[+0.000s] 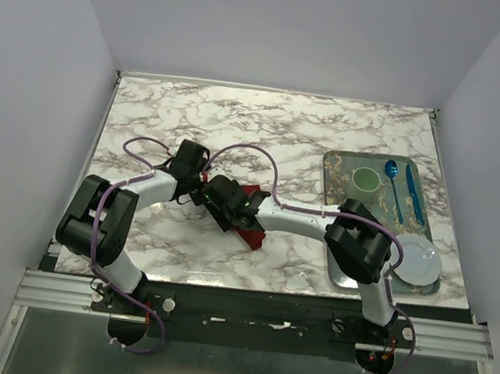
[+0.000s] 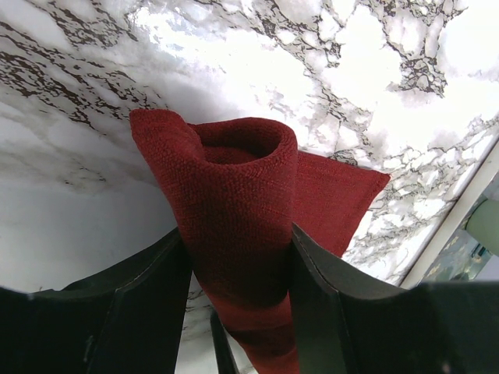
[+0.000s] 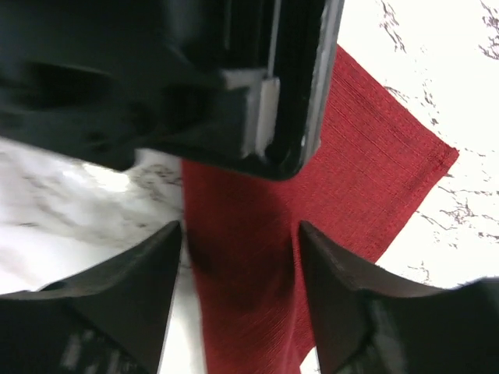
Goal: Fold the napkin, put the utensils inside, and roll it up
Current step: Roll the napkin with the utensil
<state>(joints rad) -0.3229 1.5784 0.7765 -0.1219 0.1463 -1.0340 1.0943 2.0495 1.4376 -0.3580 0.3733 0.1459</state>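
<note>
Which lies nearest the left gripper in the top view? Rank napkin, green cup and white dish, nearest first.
1. Napkin: between the left gripper's open fingers, mid-table.
2. Green cup: far end of the tray, to the right.
3. White dish: tray's near right corner.

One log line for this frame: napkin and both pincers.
napkin: partly rolled | left pincer: half open, around napkin roll | right pincer: open, astride napkin

Overhead lighting, bright and even. Glare bleaches the table (image 2: 257,70) in both wrist views. Weave of the napkin (image 2: 234,202) is sharp in the left view, blurred in the right.
</note>
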